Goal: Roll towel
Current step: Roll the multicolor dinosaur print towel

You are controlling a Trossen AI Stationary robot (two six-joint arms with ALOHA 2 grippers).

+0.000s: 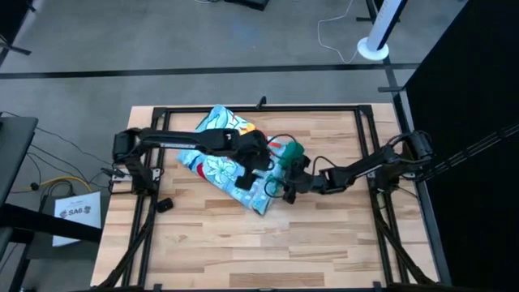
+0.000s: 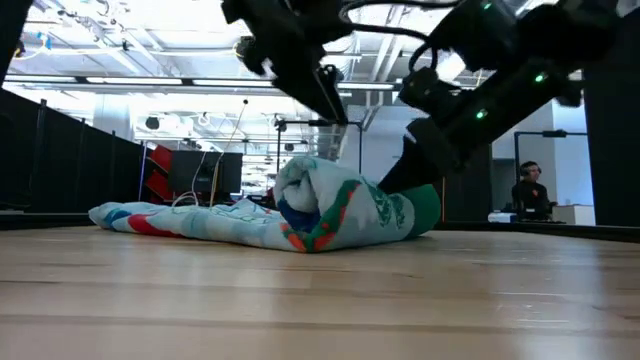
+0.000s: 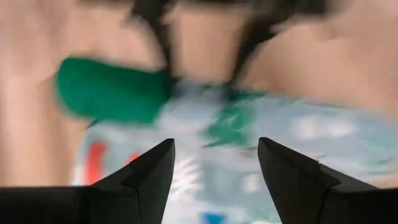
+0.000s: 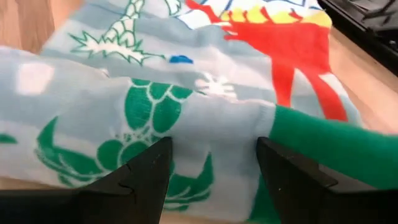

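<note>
The towel lies mid-bench, partly rolled at its right end, the rest spread flat toward the left. The left pincer hangs open over the roll, holding nothing. The right pincer is open against the roll's green edge, apparently touching it.

White sheet reads "SA6".
</note>
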